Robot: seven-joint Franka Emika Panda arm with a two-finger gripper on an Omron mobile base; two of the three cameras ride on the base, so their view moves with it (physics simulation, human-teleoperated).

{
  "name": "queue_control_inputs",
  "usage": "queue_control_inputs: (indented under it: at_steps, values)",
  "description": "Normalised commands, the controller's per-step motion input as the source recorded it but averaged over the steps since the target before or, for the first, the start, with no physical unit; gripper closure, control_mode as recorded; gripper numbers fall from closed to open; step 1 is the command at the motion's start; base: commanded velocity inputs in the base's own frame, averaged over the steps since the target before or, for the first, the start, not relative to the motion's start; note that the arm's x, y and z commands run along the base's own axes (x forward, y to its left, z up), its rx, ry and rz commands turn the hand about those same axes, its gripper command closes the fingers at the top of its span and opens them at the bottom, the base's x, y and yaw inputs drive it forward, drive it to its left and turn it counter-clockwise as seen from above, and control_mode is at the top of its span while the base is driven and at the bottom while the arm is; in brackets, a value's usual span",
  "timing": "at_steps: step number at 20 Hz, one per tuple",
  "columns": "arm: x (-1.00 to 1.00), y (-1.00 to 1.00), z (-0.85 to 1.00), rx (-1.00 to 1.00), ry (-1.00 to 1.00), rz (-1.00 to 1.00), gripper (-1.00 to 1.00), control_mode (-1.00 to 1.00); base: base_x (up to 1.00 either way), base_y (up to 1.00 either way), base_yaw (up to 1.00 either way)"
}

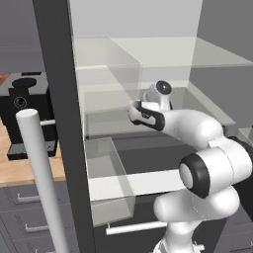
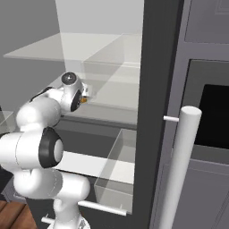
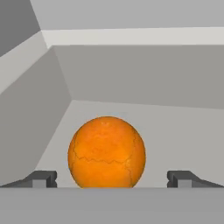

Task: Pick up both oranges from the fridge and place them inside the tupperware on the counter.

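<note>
Left base: behind-left, looking into the fridge point(image 1: 148, 49).
Right base: behind-right, facing the same shelves and arm point(image 2: 40, 147).
Hand: deep inside, right up close on an orange point(image 3: 106, 152) by the back wall.

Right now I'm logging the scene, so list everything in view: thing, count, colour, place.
orange: one, bright orange, on a fridge shelf, between the end effector's spread fingertips.
fridge: one, dark grey frame, pale interior, open ahead.
glass shelves: several, clear, inside the fridge.
door bins: several, clear, on the fridge's lower part.
handles: several, light grey, upright at left and right, horizontal below.
coffee machine: one, black, on the counter.
end effector: one, dark tips, open around the orange.
</note>
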Motion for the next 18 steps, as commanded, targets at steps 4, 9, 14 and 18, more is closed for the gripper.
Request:
queue_control_inputs:
  at_steps: [4, 9, 14, 18]
  values:
    - [0.44, 0.07, -0.19, 0.0, 0.0, 0.0, -1.0, -1.0, 0.0, 0.0, 0.0]
    - [0.08, 0.08, -0.26, 0.0, 0.0, -0.02, -1.0, -1.0, 0.0, 0.0, 0.0]
    - [0.0, 0.03, -0.31, 0.0, 0.0, -0.04, -1.0, -1.0, 0.0, 0.0, 0.0]
    - [0.08, 0.01, -0.27, 0.0, 0.0, -0.03, -1.0, -1.0, 0.0, 0.0, 0.0]
